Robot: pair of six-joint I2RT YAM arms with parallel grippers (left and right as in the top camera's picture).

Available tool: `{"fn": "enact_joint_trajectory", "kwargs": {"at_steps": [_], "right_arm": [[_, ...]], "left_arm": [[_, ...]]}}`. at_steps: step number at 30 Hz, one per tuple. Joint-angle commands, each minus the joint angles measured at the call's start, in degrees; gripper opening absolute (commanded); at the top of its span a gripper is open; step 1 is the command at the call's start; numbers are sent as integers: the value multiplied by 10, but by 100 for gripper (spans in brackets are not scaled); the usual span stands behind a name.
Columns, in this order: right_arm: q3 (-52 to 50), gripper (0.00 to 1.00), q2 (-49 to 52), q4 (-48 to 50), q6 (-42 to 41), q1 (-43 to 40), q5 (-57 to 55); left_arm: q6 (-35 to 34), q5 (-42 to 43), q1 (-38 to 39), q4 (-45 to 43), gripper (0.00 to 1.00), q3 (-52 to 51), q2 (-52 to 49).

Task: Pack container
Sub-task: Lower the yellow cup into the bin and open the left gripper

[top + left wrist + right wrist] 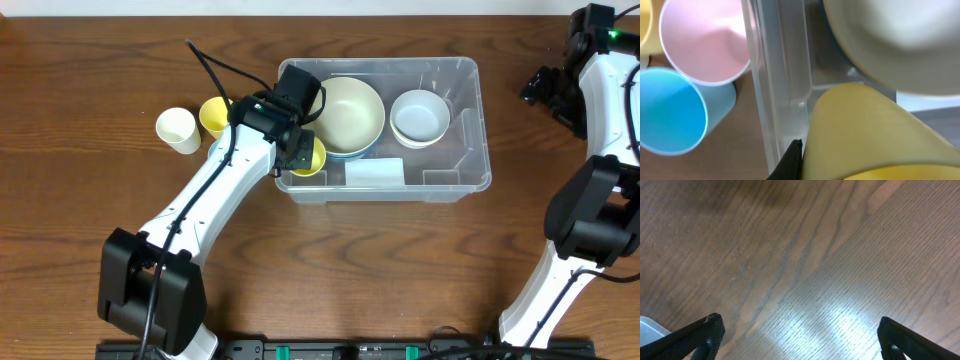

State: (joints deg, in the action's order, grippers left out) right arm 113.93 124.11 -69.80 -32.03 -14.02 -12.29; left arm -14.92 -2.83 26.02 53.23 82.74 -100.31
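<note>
Far left on the table [80, 60], overhead shows a cream cup [177, 130] with a loose yellow cup [213, 115] just beside it, half tucked under my left arm. The left wrist cam also catches a pink cup [705, 42] and a blue cup [670, 110] touching each other on the wood, just outside the bin wall.

The container [462, 150] sits mid-table, a bit right of centre. It's clear see-through plastic with rounded corners and moulded notches in the walls, and there's a pale label [375, 172] along the near side.

Inside it, left to right:
- The held yellow cup [312, 160] is in the near-left corner; I can't tell if it's resting on the floor of the bin.
- The big cream bowl [348, 112] sits nested in a bluish bowl [352, 153]; only the rim of that one peeks out.
- A white bowl [420, 117] sits toward the far right, apart from the stack.

The left gripper [298, 152] is clamped on the held yellow cup, right over the bin's left wall. In the wrist view the cup fills the bottom, with one black finger [792, 160] against its side and the clear wall just left of it.

The right gripper [540, 88] hangs well off to the right of the bin. Its jaws are spread wide over bare wood, gripping nothing.
</note>
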Motion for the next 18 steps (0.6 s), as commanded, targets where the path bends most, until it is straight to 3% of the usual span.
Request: {"fn": "enact_joint_trajectory", "kwargs": {"at_steps": [1, 18], "right_arm": [[2, 99, 7, 0, -7, -6, -8], [2, 99, 7, 0, -7, -6, -8]], "left_arm": [[8, 14, -2, 25, 7, 4, -2], [25, 30, -2, -26, 7, 4, -5]]}}
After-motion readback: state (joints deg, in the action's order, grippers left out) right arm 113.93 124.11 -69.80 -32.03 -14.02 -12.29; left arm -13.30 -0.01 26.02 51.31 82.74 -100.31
